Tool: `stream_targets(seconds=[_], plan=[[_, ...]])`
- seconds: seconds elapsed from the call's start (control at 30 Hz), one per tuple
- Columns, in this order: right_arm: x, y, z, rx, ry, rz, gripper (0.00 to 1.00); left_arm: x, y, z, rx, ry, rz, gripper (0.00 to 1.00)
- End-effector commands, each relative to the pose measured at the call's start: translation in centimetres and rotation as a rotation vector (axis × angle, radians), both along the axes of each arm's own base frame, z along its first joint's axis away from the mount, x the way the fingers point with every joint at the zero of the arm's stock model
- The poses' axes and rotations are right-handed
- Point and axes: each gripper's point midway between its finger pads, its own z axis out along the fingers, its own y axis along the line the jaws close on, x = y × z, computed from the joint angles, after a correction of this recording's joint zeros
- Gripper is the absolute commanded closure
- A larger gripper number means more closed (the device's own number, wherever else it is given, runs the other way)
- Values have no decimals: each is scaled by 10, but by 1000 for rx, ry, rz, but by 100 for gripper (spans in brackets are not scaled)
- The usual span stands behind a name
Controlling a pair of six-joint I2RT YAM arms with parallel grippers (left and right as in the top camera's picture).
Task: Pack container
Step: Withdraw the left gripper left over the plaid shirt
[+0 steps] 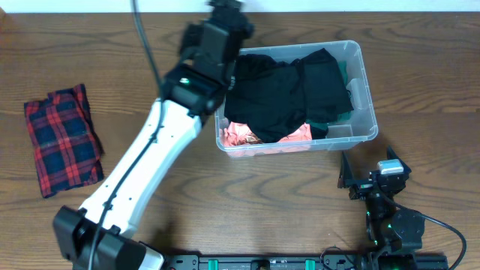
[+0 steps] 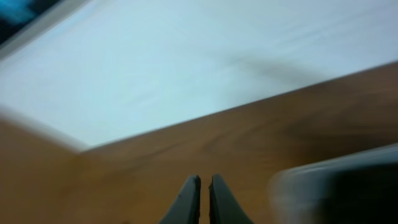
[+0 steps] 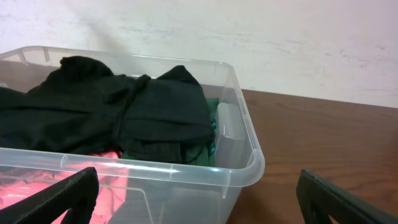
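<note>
The container [image 1: 365, 90] is a clear plastic bin at the table's centre right. It holds black clothing [image 1: 289, 94], a pink garment [image 1: 244, 135] and a bit of green cloth. In the right wrist view its rim [image 3: 249, 171] is close ahead, with black clothing [image 3: 112, 102] on top. My left gripper [image 1: 225, 11] is raised over the bin's far left corner; in the left wrist view its fingers [image 2: 204, 186] are shut and empty, over blurred wood. My right gripper [image 1: 371, 176] is open and empty near the table's front right.
A folded red and navy plaid cloth [image 1: 64, 139] lies at the table's left. The left arm [image 1: 150, 165] stretches diagonally from the front left towards the bin. A pale wall [image 3: 249, 37] stands behind the table.
</note>
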Motion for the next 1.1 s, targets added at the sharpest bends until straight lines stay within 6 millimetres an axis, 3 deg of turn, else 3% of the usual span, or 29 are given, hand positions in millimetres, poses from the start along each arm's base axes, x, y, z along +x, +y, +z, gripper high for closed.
stream_targets(seconds=[0.0, 0.13, 0.27, 0.37, 0.4, 0.47, 0.73, 1.07], plan=[[0, -3, -1, -13, 0, -11, 1, -12, 75, 6, 131, -1, 287, 92], [0, -3, -1, -13, 0, -11, 1, -28, 139, -15, 99, 69, 485, 91], [0, -3, -1, -13, 0, -11, 1, -50, 206, -45, -46, 92, 728, 91], [0, -3, -1, -13, 0, -11, 1, -63, 242, -73, -167, 136, 825, 83], [0, -3, -1, -13, 0, -11, 1, -70, 256, -82, -197, 151, 863, 75], [0, -3, -1, -13, 0, -11, 1, -79, 273, -94, -234, 165, 913, 72], [0, -3, -1, -13, 0, -11, 1, -108, 316, -140, -339, 235, 1019, 61], [0, -3, -1, -13, 1, -11, 1, -115, 317, -189, -308, 263, 997, 42]])
